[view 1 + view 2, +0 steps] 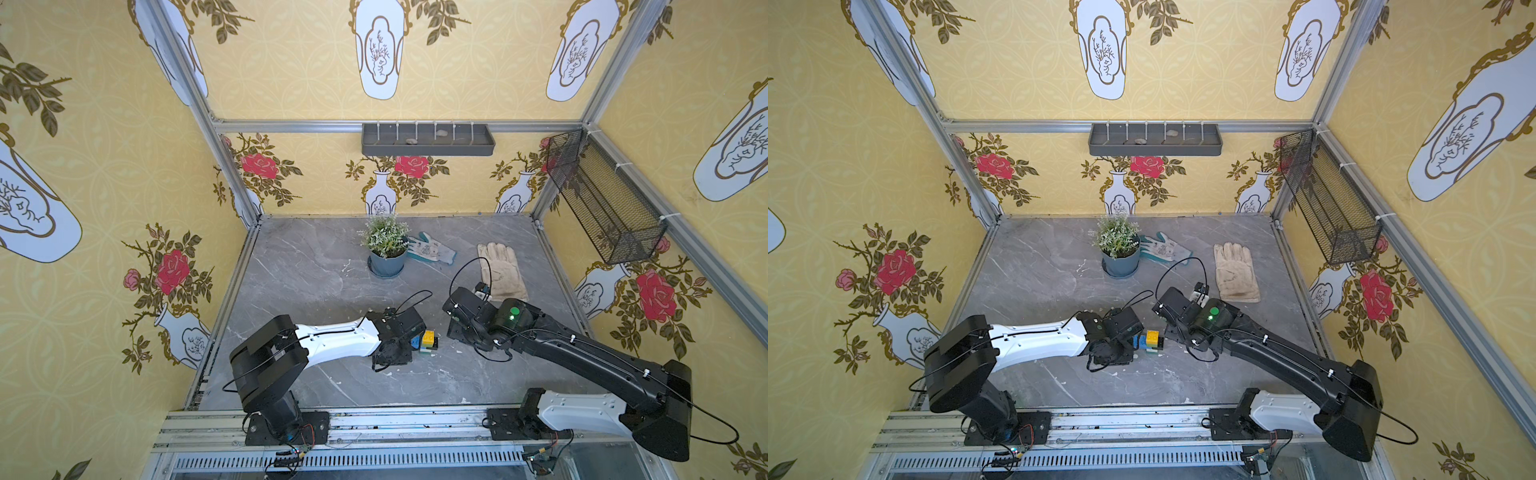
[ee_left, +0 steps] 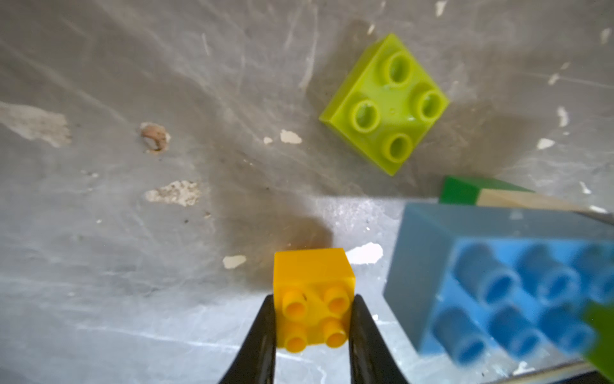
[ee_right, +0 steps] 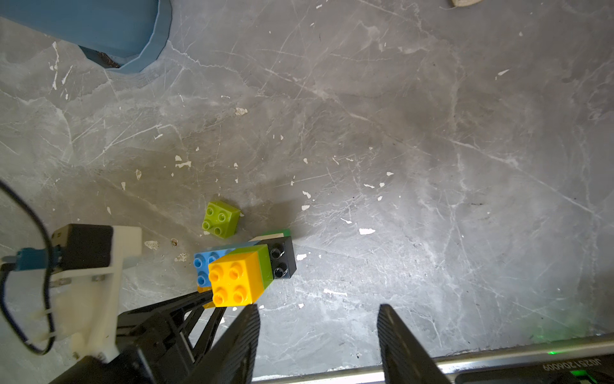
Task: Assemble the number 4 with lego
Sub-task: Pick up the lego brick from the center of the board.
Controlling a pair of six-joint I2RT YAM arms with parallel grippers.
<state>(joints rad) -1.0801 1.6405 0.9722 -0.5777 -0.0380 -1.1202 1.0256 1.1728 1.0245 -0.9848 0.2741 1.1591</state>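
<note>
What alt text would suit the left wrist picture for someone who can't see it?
Close-up: the left gripper clasps a small yellow brick by two sides, with a scratched grey table behind. A loose lime brick lies farther off, studs up, and a blurred blue brick looms close beside the gripper.

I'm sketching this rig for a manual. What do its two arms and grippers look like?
The left arm and right arm both combine black joint housings with white shell segments, and thin black cables loop along them. A round green light glows on the right wrist. The left gripper and right gripper have tapered black fingers.
</note>
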